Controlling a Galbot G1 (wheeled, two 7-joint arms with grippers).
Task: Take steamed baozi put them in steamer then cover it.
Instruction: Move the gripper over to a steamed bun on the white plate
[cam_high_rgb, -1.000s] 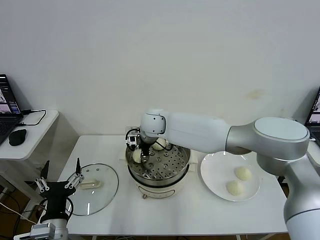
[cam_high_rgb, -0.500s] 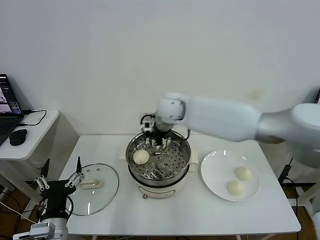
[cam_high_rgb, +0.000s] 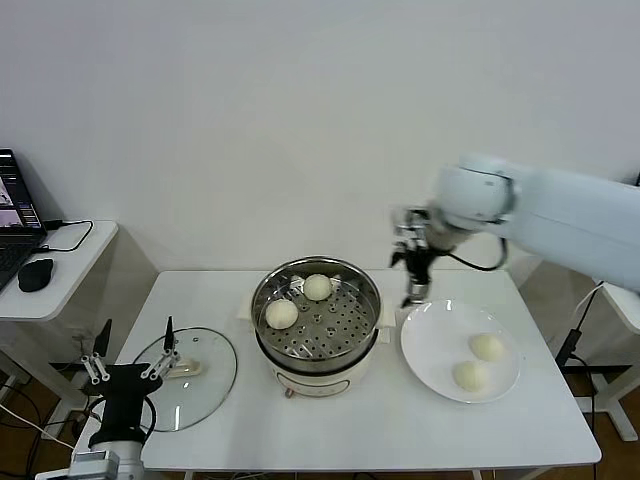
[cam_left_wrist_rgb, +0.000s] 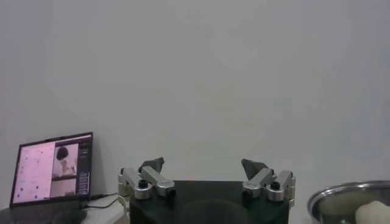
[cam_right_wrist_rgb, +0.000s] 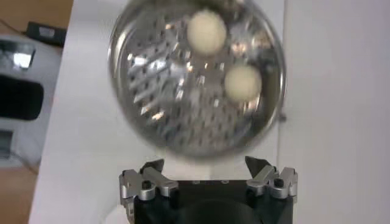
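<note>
R gripper (cam_high_rgb: 415, 268) hangs above the table btwn steamer (cam_high_rgb: 345, 345) and white plate (cam_high_rgb: 432, 362), jaws spread wide, holding nothing. Two baozi (cam_high_rgb: 282, 313) sit in the steamer basket, far-left part; two more (cam_high_rgb: 486, 346) on the plate. Cover (cam_high_rgb: 205, 385) lies flat on table left of steamer. L gripper (cam_high_rgb: 130, 368) parked just beside the cover, fingers apart, empty.

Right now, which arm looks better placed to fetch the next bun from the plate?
The right arm. Its open, empty pincer hangs high above the plate's far-left edge, away from the two buns. The left pincer waits open beyond the steamer, by the glass lid.
</note>
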